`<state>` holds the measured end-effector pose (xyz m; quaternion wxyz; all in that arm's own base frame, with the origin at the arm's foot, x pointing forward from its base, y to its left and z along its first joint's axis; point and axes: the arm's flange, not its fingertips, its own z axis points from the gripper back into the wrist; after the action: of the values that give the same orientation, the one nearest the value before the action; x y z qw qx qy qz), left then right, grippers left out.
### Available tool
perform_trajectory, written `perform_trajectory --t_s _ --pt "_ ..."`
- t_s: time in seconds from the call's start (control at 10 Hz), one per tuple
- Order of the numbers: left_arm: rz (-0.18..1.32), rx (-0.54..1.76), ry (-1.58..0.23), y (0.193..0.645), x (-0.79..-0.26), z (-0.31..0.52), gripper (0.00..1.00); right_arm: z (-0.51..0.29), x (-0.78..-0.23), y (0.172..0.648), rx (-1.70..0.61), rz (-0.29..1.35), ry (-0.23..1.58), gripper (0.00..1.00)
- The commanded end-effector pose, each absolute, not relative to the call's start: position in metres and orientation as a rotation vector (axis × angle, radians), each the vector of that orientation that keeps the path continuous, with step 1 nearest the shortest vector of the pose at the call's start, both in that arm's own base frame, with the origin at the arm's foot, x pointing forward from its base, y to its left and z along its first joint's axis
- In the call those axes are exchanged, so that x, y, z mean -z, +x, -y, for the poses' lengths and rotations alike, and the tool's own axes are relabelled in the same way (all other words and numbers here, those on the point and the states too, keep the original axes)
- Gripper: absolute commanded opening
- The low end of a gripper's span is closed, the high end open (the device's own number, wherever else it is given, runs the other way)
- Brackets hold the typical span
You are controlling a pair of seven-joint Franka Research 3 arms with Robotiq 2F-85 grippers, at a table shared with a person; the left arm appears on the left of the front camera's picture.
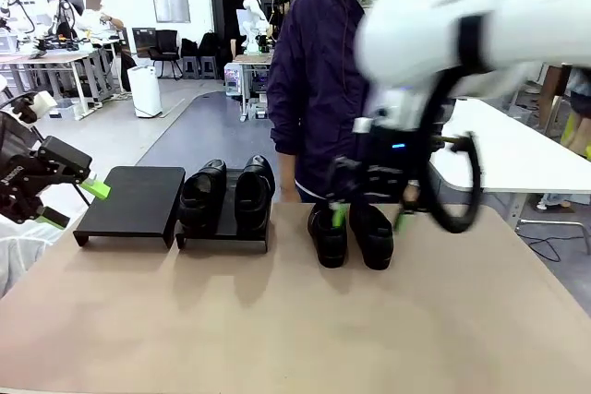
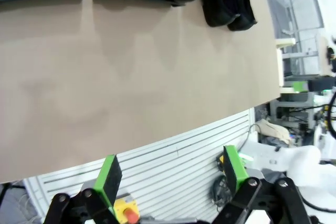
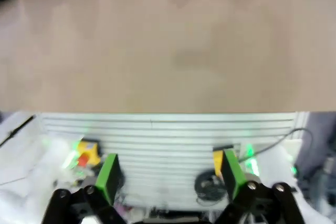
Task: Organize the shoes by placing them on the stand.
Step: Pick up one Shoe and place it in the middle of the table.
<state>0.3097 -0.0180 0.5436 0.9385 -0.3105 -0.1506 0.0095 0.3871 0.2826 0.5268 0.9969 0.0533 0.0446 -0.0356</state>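
The right end effector (image 1: pixel 371 219) is hanging with its jaws spread wide and gripping nothing. It is reaching in well above the unplaced pair of glossy black leather dress shoes (image 1: pixel 351 237). Neither pad is touching leather. The wide opening is probably being kept to straddle a shoe for a grasp.

This pair is standing side by side on the tan bench (image 1: pixel 277 329), just right of the stand and in front of a person in a dark purple jacket (image 1: pixel 319 80). The stand's right matte-black platform tray (image 1: pixel 226 232) is already carrying the other pair of black dress shoes (image 1: pixel 228 193). The left matte-black platform tray (image 1: pixel 129 202) is lying bare, evidently waiting for the unplaced pair.

The left end effector (image 1: pixel 76 205) is waiting beside that bare tray, equally wide and empty.
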Motion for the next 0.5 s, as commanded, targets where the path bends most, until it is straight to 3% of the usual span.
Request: perform_trajectory --t_s 0.0,0.2,0.4 --pt "0.313 -0.001 -0.655 0.309 -0.541 0.016 1.0 -0.322 -0.513 0.424 0.055 -0.093 -0.09 1.0" --pt "0.313 -0.001 -0.655 0.309 -0.541 0.016 1.0 -0.318 -0.509 0.401 0.044 -0.088 0.017 1.0" --pt "0.313 -0.001 -0.655 0.309 -0.541 0.016 1.0 -0.324 -0.497 0.415 0.027 -0.091 -0.039 1.0"
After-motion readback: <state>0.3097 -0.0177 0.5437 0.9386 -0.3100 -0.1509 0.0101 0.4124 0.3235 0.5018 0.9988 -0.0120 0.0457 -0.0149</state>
